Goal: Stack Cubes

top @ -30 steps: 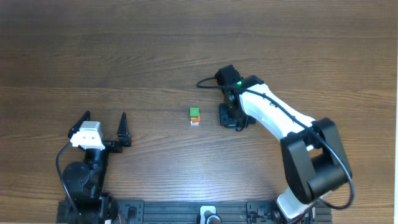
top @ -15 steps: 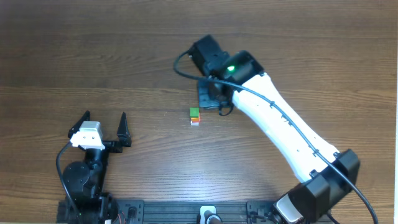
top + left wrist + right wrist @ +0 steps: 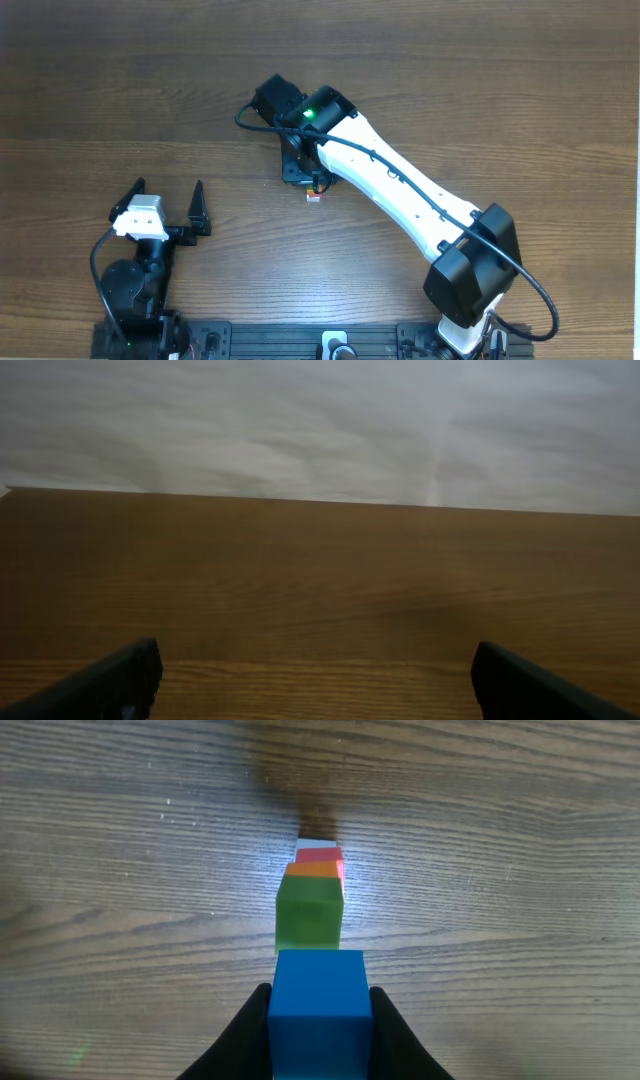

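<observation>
Through my right wrist camera, my right end effector (image 3: 320,1025) is clamped on a blue cube (image 3: 320,1000), with a black finger on each side. The cube is near a stack (image 3: 312,900) with a green cube (image 3: 309,915) on top, then orange, red and white. From above, my right arm (image 3: 400,195) hides most of that stack, leaving a red-and-white sliver. The cubes are smooth and square-edged, and the bench (image 3: 520,110) is wood-grain. My left end effector (image 3: 168,205) is spread wide and holds nothing, well apart from the stack.
</observation>
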Robot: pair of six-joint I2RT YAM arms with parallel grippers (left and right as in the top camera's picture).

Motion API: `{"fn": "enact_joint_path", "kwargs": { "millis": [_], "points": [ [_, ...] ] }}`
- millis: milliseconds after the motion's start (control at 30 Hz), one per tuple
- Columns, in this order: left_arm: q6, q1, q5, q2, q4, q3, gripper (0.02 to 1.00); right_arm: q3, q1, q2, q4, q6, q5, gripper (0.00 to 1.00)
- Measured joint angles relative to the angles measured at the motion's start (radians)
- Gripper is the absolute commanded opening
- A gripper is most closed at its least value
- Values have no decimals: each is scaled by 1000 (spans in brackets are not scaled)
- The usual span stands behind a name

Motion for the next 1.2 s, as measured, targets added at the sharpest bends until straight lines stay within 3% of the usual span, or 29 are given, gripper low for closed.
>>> {"fn": "enact_joint_path", "kwargs": {
  "millis": [1200],
  "points": [
    [0,0,0,0,0,0,998,8,0,59,24,22,-7,130]
  ]
}}
